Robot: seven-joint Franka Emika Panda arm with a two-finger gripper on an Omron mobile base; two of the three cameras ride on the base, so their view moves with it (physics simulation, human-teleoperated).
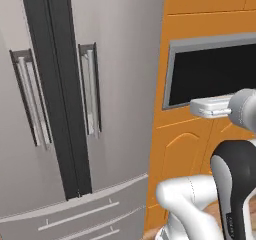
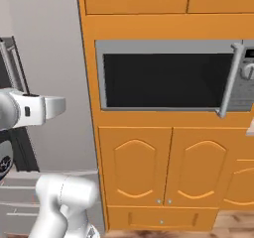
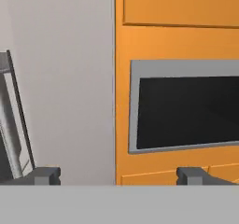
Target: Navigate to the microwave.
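The gripper (image 3: 116, 175), fingers spread wide and empty, points at the seam between cabinet and fridge. The microwave (image 2: 166, 78) sits built into orange cabinetry (image 2: 149, 167), to the right of the base. The grey fridge (image 1: 65, 109) stands left; stopping here would likely leave the base off-centre.

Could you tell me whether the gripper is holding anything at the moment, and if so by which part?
Nothing is held: the gripper is open, its fingertips wide apart with empty air between them, facing the seam between cabinet and fridge.
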